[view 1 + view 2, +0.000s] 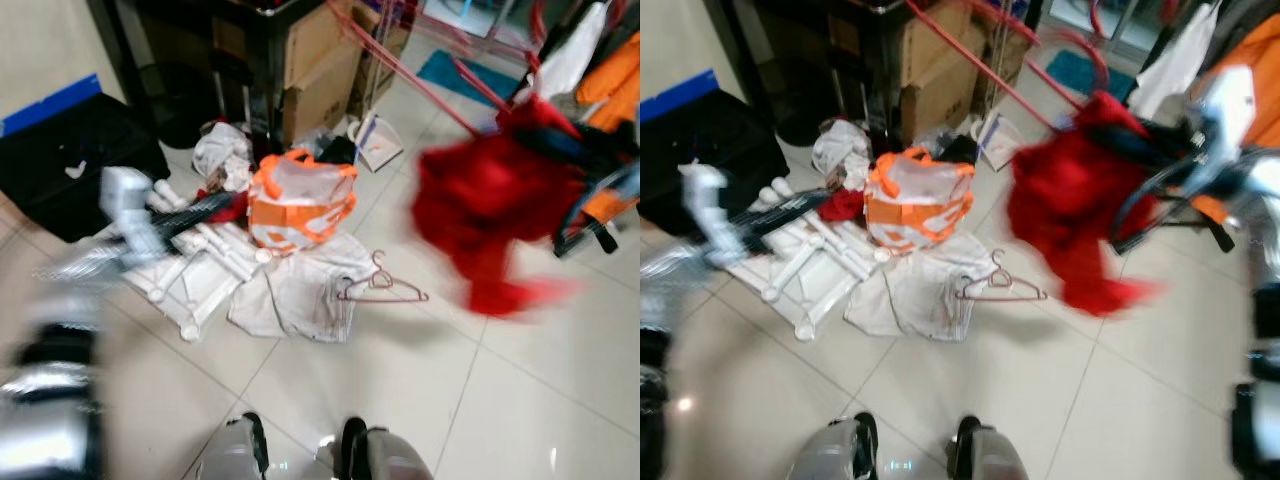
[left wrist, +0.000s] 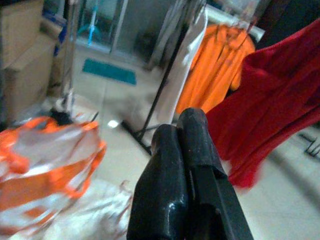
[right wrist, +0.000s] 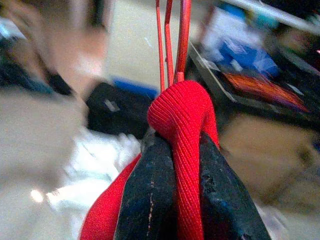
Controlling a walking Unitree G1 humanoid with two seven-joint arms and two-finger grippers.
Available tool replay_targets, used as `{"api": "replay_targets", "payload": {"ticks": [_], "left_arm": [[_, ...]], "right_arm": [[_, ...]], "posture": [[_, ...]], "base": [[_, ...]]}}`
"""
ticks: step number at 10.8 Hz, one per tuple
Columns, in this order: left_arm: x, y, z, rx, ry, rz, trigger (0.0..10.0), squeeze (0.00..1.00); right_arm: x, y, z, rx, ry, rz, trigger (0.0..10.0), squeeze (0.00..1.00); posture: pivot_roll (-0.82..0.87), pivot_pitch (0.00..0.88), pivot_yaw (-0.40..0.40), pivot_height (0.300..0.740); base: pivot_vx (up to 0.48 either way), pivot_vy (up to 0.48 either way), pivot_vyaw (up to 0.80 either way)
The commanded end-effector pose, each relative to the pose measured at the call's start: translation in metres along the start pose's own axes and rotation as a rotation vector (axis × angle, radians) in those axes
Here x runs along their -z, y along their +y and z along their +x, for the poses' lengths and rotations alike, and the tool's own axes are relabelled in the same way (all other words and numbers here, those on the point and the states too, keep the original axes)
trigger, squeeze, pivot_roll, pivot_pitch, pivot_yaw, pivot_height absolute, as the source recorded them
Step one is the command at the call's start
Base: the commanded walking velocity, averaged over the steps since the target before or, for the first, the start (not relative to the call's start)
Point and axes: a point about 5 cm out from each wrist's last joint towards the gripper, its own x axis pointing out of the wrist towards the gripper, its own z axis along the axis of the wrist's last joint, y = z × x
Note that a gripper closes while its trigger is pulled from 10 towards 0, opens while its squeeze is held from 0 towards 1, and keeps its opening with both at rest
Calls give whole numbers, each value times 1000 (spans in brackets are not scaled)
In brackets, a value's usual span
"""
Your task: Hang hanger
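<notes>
My right end effector (image 3: 186,165) pinches the red garment (image 1: 495,205) on its hanger (image 3: 170,40); swinging could slip it off.

Bag (image 1: 300,200) on cloth (image 1: 300,290), hanger (image 1: 380,288) just right, garment (image 1: 495,205) further right, boxes (image 1: 315,70) behind.

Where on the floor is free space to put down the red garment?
Bare tiles lie between the robot's feet and the white cloth, and below the hanging red garment, right of the hanger. It is crowded around the orange-and-white bag and cardboard boxes.
</notes>
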Motion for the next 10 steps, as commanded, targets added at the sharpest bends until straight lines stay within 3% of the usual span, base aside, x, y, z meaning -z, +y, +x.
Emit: {"api": "replay_targets", "payload": {"ticks": [1, 2, 3, 4, 5, 6, 8, 10], "left_arm": [[3, -6, 11, -42, -22, -30, 10000, 0], [10, -10, 28, -196, -77, -117, 10000, 0], [14, -11, 33, -350, -113, -161, 10000, 0], [14, -12, 34, -410, -129, -158, 10000, 0], [9, -9, 31, -493, -117, -65, 10000, 0], [-4, -6, 29, -532, -125, 2, 10000, 0], [-28, -12, 36, -486, -147, 79, 10000, 0], [-10, -26, 43, -451, -97, 69, 10000, 0]], "right_arm": [[-1, 3, 0, -3, -63, 59, 0, 0], [13, 16, 12, 2, -109, 192, 0, 0], [30, 29, 18, 22, -116, 284, 0, 0], [38, 38, 22, 26, -129, 327, 0, 0], [47, 49, 30, 28, -144, 376, 0, 0], [50, 55, 35, 26, -150, 407, 0, 0], [45, 64, 48, -19, -181, 426, 0, 0], [43, 67, 58, -17, -209, 439, 0, 0]], "posture": [[-123, 173, -87, 740], [-122, 169, -88, 740], [-117, 169, -89, 740], [-108, 172, -87, 740], [-97, 173, -88, 740], [-89, 173, -89, 740], [-73, 174, -88, 740], [-58, 173, -90, 740]], "base": [[0, 0, 0], [0, 0, 0], [0, 0, 0], [0, 0, 0], [0, 0, 0], [0, 0, 0], [0, 0, 0], [0, 0, 0]]}}
